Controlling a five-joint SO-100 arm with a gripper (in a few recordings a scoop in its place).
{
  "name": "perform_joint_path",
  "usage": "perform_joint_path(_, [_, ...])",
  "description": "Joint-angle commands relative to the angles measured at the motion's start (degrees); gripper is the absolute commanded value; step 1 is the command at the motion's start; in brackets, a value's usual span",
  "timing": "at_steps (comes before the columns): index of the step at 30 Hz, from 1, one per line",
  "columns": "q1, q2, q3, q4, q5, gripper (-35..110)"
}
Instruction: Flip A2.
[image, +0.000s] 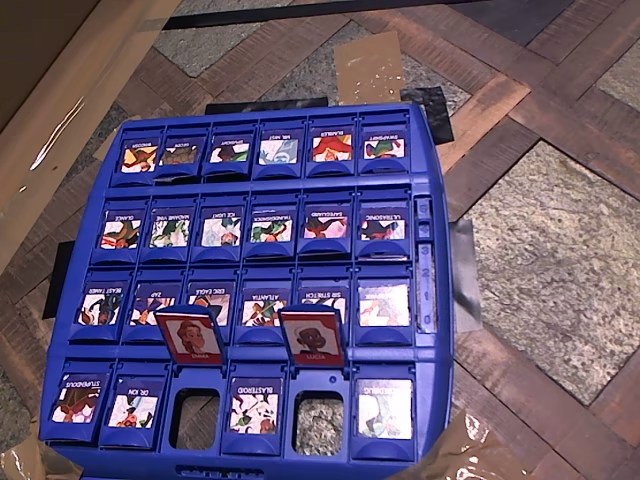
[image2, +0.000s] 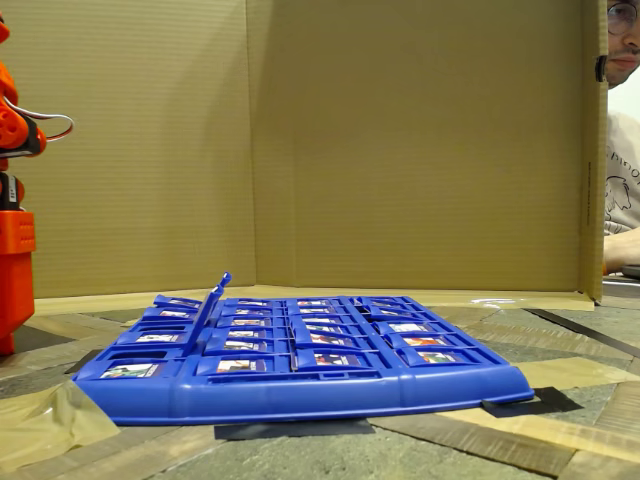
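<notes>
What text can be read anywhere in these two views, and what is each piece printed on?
"BLASTEROID": upside down, on a bottom-row tile of the blue board.
"STUPENDOUS": upside down, on the bottom-left tile.
"ATLANTIA": upside down, on a third-row tile.
Too blurred to read: the name strips on the two raised red tiles, A2 and its neighbour, most other tile labels, and all print in the fixed view.

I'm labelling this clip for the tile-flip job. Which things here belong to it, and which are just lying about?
Belongs to the job:
- blue-framed flip tile showing a red side with a light-skinned, brown-haired face
- blue plastic game board holding it

Lying about:
- red tile with a darker, black-haired face
- blue "BLASTEROID" tile
- brown cardboard wall
</notes>
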Motion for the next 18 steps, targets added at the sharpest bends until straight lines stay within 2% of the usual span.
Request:
perform_joint_path(1, [0.09,0.18,0.09,-0.18,1.32,0])
perform_joint_path(3, [0.09,0.18,0.09,-0.18,0.70,6])
perform_joint_path(9, [0.09,0.18,0.09,-0.18,-1.85,52])
perform_joint_path(11, [0.09,0.18,0.09,-0.18,-1.93,60])
perform_joint_path(14, [0.09,0.18,0.09,-0.18,-1.93,53])
perform_joint_path(18, [0.00,0.18,0.09,-0.18,0.53,26])
